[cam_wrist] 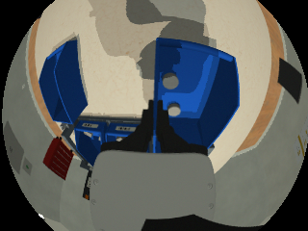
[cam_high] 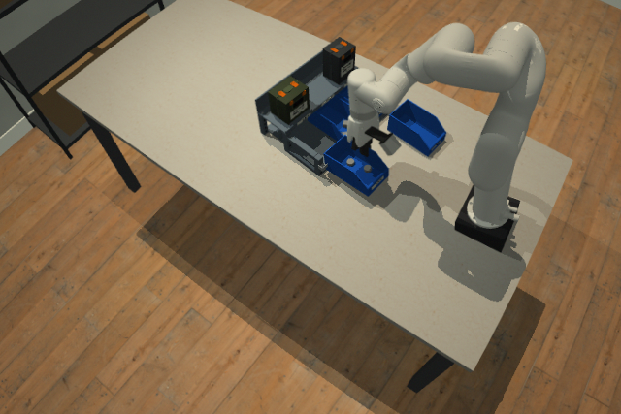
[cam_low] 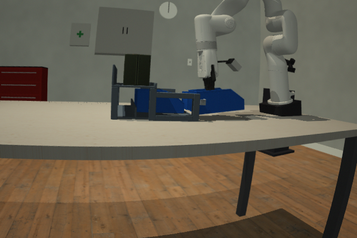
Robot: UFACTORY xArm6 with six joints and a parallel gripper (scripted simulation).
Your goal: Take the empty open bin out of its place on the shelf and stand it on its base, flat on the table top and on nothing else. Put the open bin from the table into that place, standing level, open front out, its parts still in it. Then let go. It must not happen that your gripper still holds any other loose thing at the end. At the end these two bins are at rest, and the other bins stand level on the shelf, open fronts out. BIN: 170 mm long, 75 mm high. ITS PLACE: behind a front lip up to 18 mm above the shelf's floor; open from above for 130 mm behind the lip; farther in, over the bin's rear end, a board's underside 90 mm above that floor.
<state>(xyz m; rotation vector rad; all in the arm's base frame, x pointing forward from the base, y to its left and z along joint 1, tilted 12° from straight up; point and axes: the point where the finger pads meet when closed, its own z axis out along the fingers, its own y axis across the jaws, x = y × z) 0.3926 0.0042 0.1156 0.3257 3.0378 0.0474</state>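
Closing on 1 side wall of a blue bin [cam_high: 374, 182] [cam_low: 223, 101] [cam_wrist: 218, 91], the gripper [cam_high: 362, 151] [cam_low: 210, 88] [cam_wrist: 155, 108] is pinching it between its jaws. That bin is carrying 2 round grey parts [cam_high: 349, 162] [cam_wrist: 170, 81] and sitting just in front of the shelf [cam_high: 260, 118] [cam_low: 114, 102], outside its place. The empty bin [cam_high: 418, 129] [cam_wrist: 60, 89] is standing apart on the table top [cam_high: 200, 99] [cam_low: 86, 131] [cam_wrist: 115, 91]

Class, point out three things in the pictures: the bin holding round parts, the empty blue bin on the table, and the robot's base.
Bin holding round parts [cam_high: 345, 173] [cam_low: 220, 101] [cam_wrist: 223, 93]: top, exterior, wrist; side walls.
Empty blue bin [cam_high: 408, 136] [cam_wrist: 48, 91]: top, wrist; side wall.
Robot's base [cam_high: 476, 234] [cam_low: 279, 108]: top, exterior; black block.
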